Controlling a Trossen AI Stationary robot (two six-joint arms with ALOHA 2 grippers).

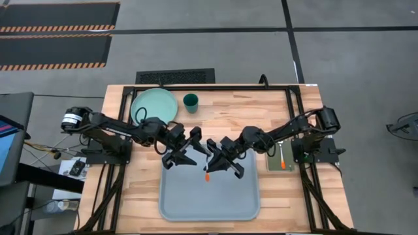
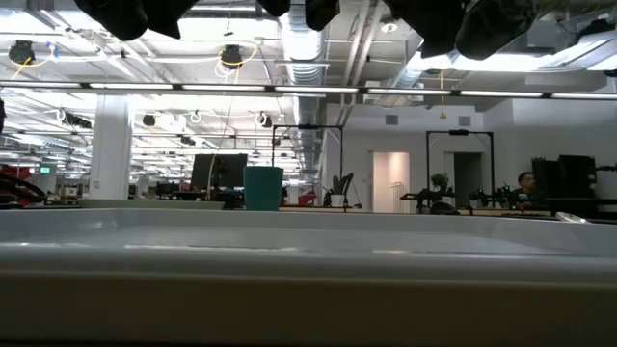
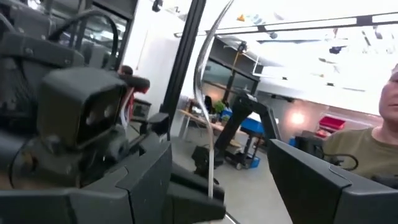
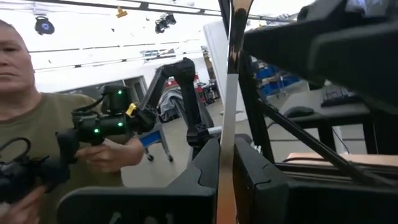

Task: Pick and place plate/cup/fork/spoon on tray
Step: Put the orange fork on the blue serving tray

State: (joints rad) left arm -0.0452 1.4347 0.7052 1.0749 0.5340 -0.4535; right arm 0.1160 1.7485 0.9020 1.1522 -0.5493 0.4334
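My right gripper (image 1: 219,162) is shut on an orange-handled utensil (image 1: 207,173) above the pale blue-grey tray (image 1: 209,202); I cannot tell whether it is the fork or the spoon. My left gripper (image 1: 187,154) faces it, open. In the left wrist view its two fingers (image 3: 146,186) stand on either side of the utensil's silver metal part (image 3: 200,93); I cannot tell whether they touch it. The mint-green plate (image 1: 155,104) and the teal cup (image 1: 191,102) stand on the table at the far left. A second orange-handled utensil (image 1: 282,157) lies on a grey-green pad (image 1: 274,161). My right gripper pinches the utensil between its two fingers (image 4: 202,171), where the silver stem meets the orange handle (image 4: 225,186). The fingers lie across the utensil. It is lifted clear, with its orange end over the tray's floor and its metal end (image 4: 231,87) toward my left gripper.
The tray's near wall (image 2: 308,280) fills the low view, with the cup (image 2: 262,188) beyond it. A person (image 4: 37,124) holding a hand-held device stands at the table's near side. The table's dark frame runs along its sides.
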